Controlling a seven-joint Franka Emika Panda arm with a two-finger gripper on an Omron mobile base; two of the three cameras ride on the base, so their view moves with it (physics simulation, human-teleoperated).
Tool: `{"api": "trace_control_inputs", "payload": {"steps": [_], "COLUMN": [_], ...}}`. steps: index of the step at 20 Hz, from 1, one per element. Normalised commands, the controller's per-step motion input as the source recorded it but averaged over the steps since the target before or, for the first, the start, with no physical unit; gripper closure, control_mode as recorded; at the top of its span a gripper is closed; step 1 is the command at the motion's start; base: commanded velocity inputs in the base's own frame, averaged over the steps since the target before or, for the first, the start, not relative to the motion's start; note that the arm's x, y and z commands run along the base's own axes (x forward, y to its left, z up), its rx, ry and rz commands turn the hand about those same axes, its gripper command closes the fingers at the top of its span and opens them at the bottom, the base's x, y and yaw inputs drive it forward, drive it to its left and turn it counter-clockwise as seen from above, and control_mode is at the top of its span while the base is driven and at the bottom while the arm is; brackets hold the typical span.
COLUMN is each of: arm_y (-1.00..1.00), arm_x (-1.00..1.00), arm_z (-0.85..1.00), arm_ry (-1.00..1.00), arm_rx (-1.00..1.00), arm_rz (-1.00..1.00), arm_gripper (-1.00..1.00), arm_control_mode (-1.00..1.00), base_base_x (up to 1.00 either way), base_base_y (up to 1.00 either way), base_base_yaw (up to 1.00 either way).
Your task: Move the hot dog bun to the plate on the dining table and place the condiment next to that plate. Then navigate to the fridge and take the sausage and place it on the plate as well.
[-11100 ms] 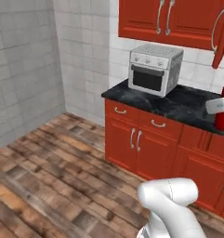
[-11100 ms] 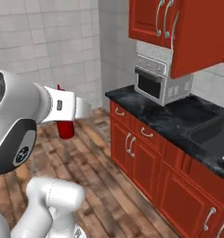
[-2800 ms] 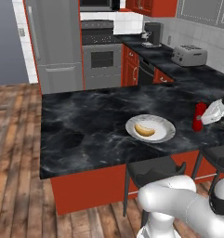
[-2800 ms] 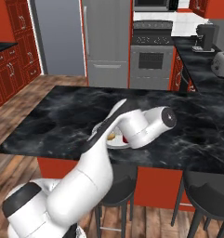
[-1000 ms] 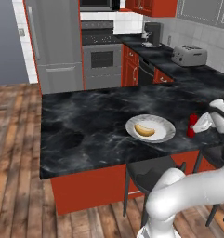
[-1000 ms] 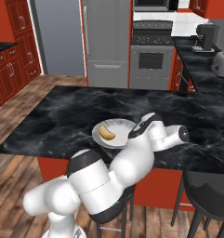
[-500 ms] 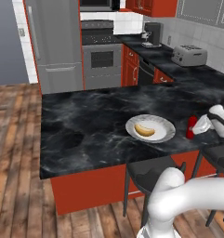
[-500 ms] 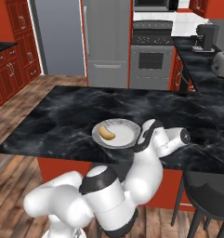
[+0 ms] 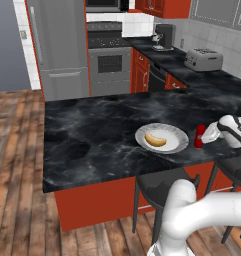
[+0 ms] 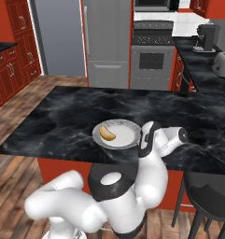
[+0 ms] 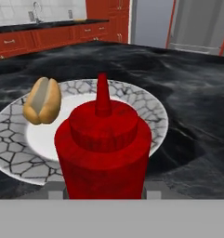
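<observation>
Black marble with white veins covers the dining table (image 9: 92, 135), and the white-grey plate (image 9: 173, 146) sits near its front edge with the hot dog bun (image 9: 155, 140) lying on it. The gripper (image 9: 206, 135) is closed around the red condiment bottle (image 9: 199, 136), which stands upright just beside the plate on its right. To do this well, I think the bottle should go straight down until its bottom is flat on the marble, and only then should the fingers let go, so it does not tip onto the plate.

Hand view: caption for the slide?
Red condiment bottle upright in the foreground, with the hot dog bun on the plate behind it.
</observation>
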Motion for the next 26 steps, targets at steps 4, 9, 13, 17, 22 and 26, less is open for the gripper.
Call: {"api": "trace_control_inputs", "payload": {"steps": [4, 9, 13, 17, 22, 26], "arm_y": [-0.01, -0.01, 0.00, 0.00, 0.00, 0.00], "arm_x": [0.30, 0.33, 0.12, -0.05, -0.42, -0.36], "arm_z": [-0.21, -0.26, -0.06, 0.00, 0.22, 0.62], "arm_ry": [-0.01, 0.00, 0.00, 0.00, 0.00, 0.00], "arm_rx": [0.00, 0.00, 0.00, 0.00, 0.00, 0.00], "arm_rz": [0.05, 0.03, 0.00, 0.00, 0.00, 0.00], "arm_gripper": [1.00, 1.00, -1.00, -1.00, -1.00, -1.00], "arm_control_mode": [-1.00, -1.00, -1.00, -1.00, -1.00, -1.00], "base_base_x": [0.00, 0.00, 0.00, 0.00, 0.00, 0.00], "base_base_y": [0.00, 0.00, 0.00, 0.00, 0.00, 0.00], "base_base_yaw": [0.00, 0.00, 0.00, 0.00, 0.00, 0.00]}}
